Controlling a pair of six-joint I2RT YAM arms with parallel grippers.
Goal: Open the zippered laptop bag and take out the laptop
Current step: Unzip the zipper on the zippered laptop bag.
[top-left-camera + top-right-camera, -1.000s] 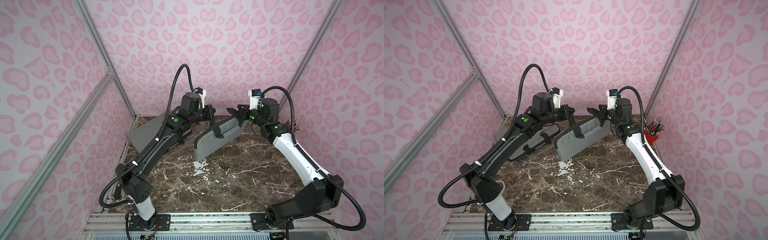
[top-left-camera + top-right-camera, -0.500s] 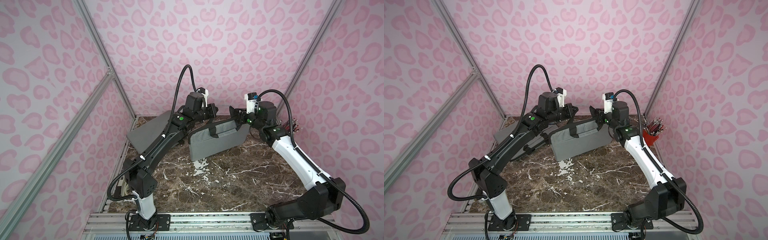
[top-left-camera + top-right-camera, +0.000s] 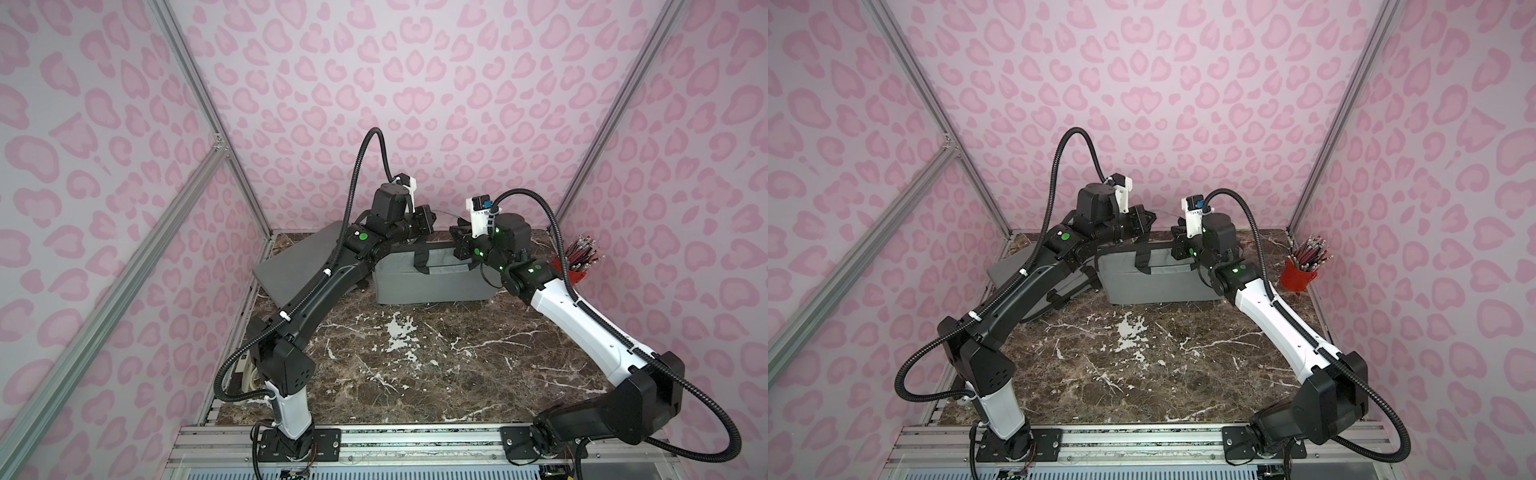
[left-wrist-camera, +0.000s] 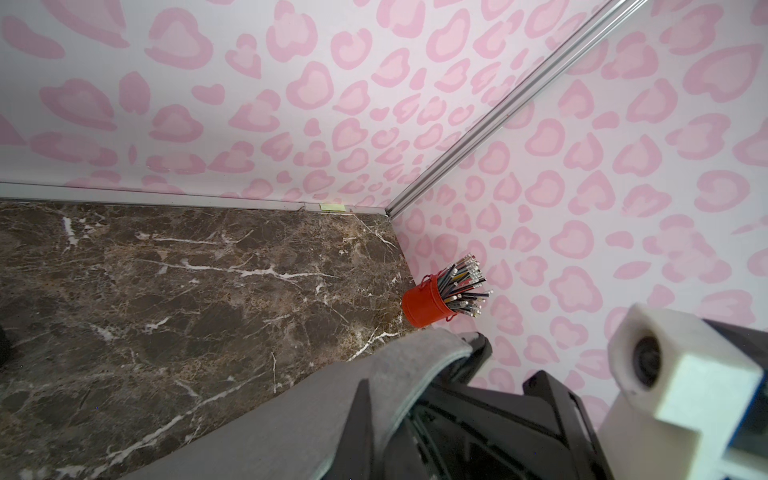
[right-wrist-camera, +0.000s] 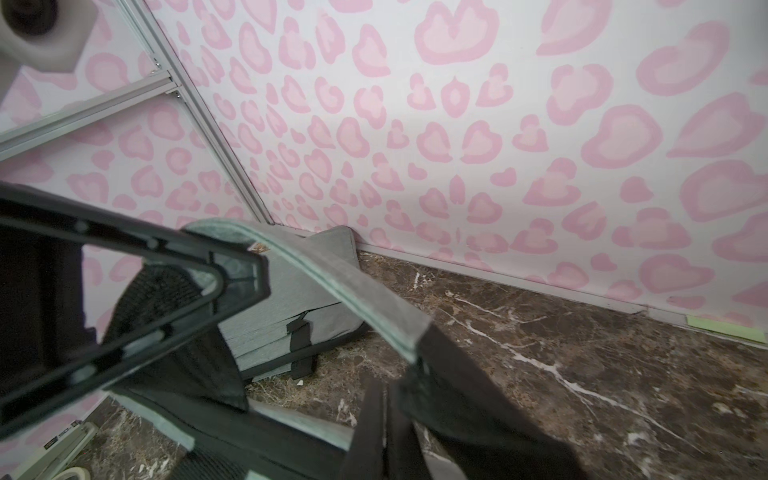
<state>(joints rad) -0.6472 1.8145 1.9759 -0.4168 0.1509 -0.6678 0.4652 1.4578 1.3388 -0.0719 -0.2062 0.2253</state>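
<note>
At the far left of the marble counter (image 3: 415, 374), a flat grey case (image 3: 299, 257) lies against the corner of the walls, partly under the left arm. The right wrist view shows it as grey fabric with short black tabs (image 5: 328, 257).

The left arm reaches over that case toward the far middle. Its left claw (image 3: 428, 220) (image 3: 1144, 216) sits above the middle of the laptop bag's top edge. The jaws are together, and in the right wrist view the bag's grey handle (image 5: 332, 270) arches up into the claw's black tip.

In both top views the laptop bag stands upright on its long edge at the far middle of the counter, with its broad grey face toward the near side. A black strap (image 3: 420, 259) hangs down that face. The zipper cannot be made out from here, so whether the bag is open is not clear.

The right claw (image 3: 457, 243) (image 3: 1177, 245) sits at the bag's top edge toward its right end. It is closed on the bag, and the fingers themselves show in its own wrist view.

At the far right, well apart from the bag, a red cup of pencils (image 3: 571, 274) (image 3: 1298, 278) (image 4: 428, 305) stands against the right wall.
</note>
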